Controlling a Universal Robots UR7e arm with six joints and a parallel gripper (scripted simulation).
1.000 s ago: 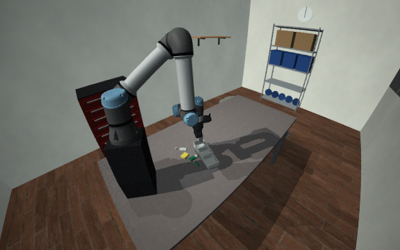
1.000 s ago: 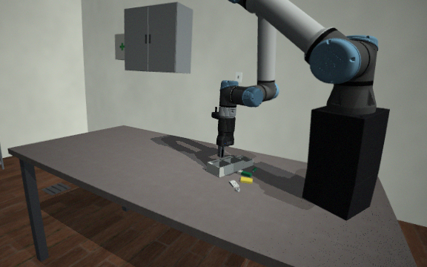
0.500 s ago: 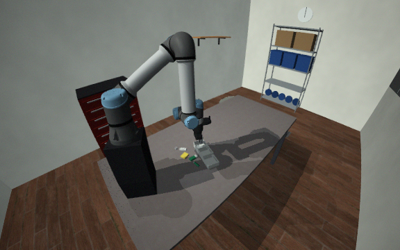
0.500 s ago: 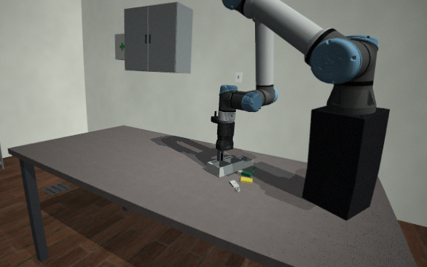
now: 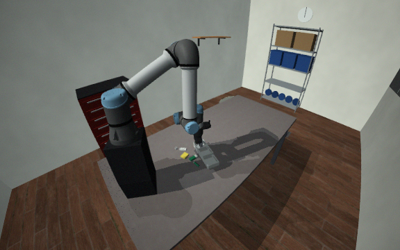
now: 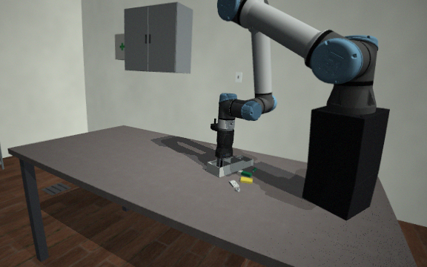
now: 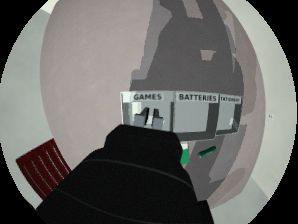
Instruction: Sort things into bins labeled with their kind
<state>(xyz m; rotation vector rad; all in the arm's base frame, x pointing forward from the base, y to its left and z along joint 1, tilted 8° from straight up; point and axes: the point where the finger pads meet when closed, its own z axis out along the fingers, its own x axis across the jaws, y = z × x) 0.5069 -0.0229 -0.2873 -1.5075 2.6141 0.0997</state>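
table: grey top [image 6: 117, 163] on dark legs, wood floor beneath, pale walls around
room: metal shelf unit [image 5: 315, 52] with boxes, red drawer chest [image 5: 94, 104], wall cabinet [image 6: 158, 37]
bins: grey row [image 6: 236, 165] mid-table; gripper [image 6: 219, 162] lowered into its end compartment
fingers: narrowly set; cannot tell whether they pinch anything
loose things: yellow block [image 5: 184, 155], green pieces [image 5: 192, 157], white piece [image 6: 233, 183] beside the bins
wrist view only: labels games [image 7: 147, 98] and batteries [image 7: 197, 98]; third label cut off but readable as stationery
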